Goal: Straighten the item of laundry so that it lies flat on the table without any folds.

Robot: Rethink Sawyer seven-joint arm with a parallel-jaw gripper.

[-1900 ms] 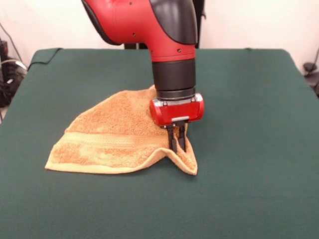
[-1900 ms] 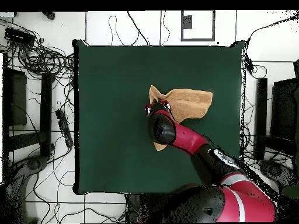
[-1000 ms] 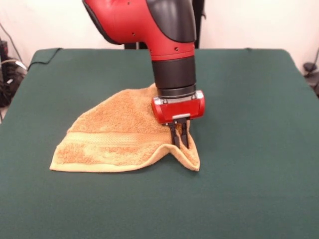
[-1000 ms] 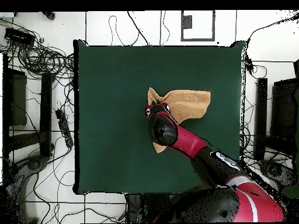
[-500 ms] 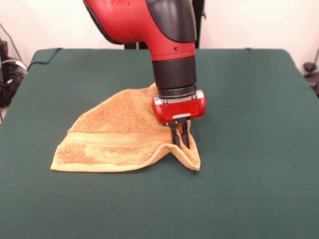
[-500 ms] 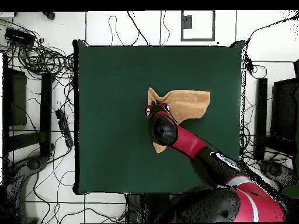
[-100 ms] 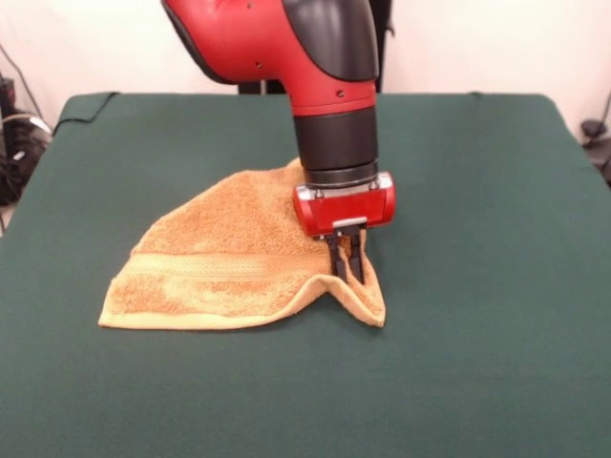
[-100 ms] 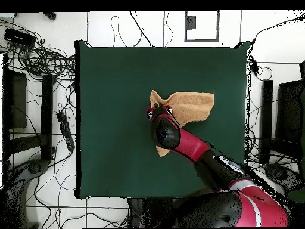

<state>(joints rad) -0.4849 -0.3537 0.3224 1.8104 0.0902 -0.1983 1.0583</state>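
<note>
The towel (image 7: 229,258) is golden-orange terry cloth, nubby and matt, with a flatter woven band (image 7: 220,265) running across it. The surface (image 7: 477,191) wears plain dark green cloth, smooth and matt. The arm (image 7: 325,86) has glossy red and black shells.

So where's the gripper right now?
In the front view the gripper is down at the towel's right corner, shut on a raised fold near the middle of the table.
</note>
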